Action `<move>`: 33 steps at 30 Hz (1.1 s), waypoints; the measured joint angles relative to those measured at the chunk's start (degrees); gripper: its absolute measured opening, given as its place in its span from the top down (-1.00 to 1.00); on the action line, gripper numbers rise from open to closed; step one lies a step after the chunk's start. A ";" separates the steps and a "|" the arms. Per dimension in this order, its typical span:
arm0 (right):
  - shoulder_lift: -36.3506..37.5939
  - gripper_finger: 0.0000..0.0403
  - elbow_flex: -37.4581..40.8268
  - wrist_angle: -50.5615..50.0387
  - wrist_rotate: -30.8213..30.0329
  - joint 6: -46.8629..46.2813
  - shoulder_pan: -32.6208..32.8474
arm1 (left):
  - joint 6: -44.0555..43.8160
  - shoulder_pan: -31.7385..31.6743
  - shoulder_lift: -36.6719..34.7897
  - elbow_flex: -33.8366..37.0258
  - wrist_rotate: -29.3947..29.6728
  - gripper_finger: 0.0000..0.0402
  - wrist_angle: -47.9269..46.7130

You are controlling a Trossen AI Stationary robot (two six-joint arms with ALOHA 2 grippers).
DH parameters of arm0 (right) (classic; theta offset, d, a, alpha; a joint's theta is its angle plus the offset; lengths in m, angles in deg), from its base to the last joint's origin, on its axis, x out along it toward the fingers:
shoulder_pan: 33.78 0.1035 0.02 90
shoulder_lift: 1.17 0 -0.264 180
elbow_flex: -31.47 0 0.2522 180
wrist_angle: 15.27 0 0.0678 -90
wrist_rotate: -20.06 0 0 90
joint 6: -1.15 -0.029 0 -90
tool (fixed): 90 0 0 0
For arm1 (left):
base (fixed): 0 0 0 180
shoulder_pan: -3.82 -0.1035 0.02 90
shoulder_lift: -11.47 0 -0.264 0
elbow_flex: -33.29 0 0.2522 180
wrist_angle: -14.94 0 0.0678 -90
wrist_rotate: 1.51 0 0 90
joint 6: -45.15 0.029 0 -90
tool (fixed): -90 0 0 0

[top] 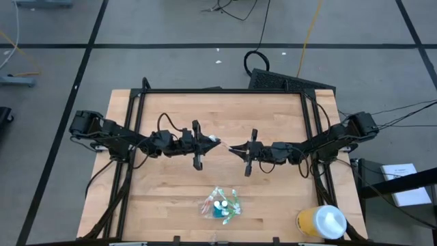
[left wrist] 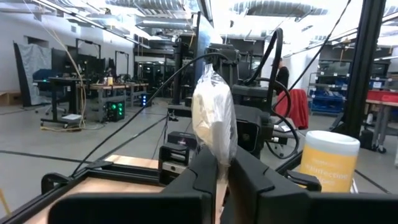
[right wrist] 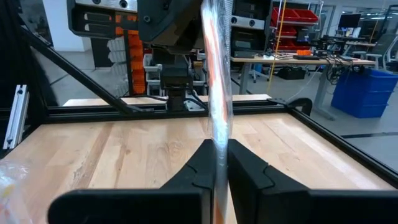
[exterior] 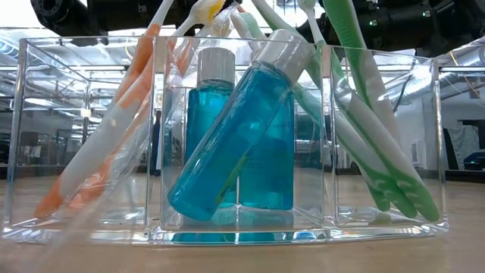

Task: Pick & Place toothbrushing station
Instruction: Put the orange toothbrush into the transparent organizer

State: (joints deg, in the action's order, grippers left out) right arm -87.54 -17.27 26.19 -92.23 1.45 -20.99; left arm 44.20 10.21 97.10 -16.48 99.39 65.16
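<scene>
The clear, colourless plastic toothbrushing station (exterior: 242,220) stands at the near edge of the pale wooden tabletop (top: 171,184), holding wrapped toothbrushes and blue bottles. Behind it, mid-tabletop, the left hand (top: 210,141) is clamped on a white item in crinkly clear wrap (left wrist: 213,121). Facing it, the right hand (top: 235,148) pinches a thin wrapped orange-and-white strip (right wrist: 217,93). A yellow cup with a white lid (top: 322,222) sits at the near right corner.

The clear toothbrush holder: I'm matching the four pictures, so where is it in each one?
High view: the clear toothbrush holder sits low, near the table's front edge, left of the yellow cup.
Low view: the holder fills the picture, close up.
Left wrist view: not visible.
Right wrist view: not visible.
Shared landmark: the wooden table, seen in all four.
</scene>
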 joint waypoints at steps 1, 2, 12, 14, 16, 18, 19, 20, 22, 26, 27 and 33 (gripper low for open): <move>0.00 0.93 0.00 -0.02 0.01 -0.01 0.00 | 0.01 0.00 0.00 0.00 0.01 0.88 0.00; 0.00 0.93 0.00 -0.01 0.02 -0.01 0.00 | 0.08 0.00 0.00 0.00 0.03 0.89 0.00; 0.00 0.91 0.00 -0.17 2.85 -0.13 -0.14 | 1.08 0.00 0.00 0.00 -1.03 0.93 0.02; 0.00 0.90 0.00 -0.17 3.45 -0.14 -0.27 | 1.09 0.00 0.00 0.00 -1.09 0.93 0.04; 0.00 0.85 0.00 0.00 4.16 -0.17 -0.31 | 1.07 0.00 0.00 0.00 -1.25 0.93 0.04; 0.00 0.78 0.00 0.04 4.45 -0.19 -0.26 | 0.71 0.00 0.00 0.00 -1.27 0.93 0.09; 0.00 0.74 0.00 0.05 4.48 -0.42 -0.26 | 0.63 0.00 0.00 0.00 -1.24 0.93 0.09; 0.00 0.70 0.00 0.07 4.52 -0.85 -0.26 | 0.63 0.00 0.00 0.00 -1.19 0.93 0.09; 0.00 0.64 0.00 0.09 4.56 -1.17 -0.26 | 0.61 0.00 0.00 0.00 -1.09 0.93 0.09; 0.00 0.57 0.00 0.15 4.63 -1.29 -0.55 | 0.61 -0.02 0.00 0.00 -0.90 0.93 0.09; 0.00 0.56 0.00 0.17 4.62 -1.31 -0.57 | 0.61 -0.02 0.00 0.00 -0.83 0.93 0.09; 0.00 0.53 0.00 0.17 4.62 -1.31 -0.57 | 0.61 -0.04 0.00 0.00 -0.83 0.93 -0.10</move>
State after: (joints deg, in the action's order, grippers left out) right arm -87.54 -17.27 26.36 -87.61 0.14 -21.55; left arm 44.81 10.17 97.10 -16.48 98.56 65.06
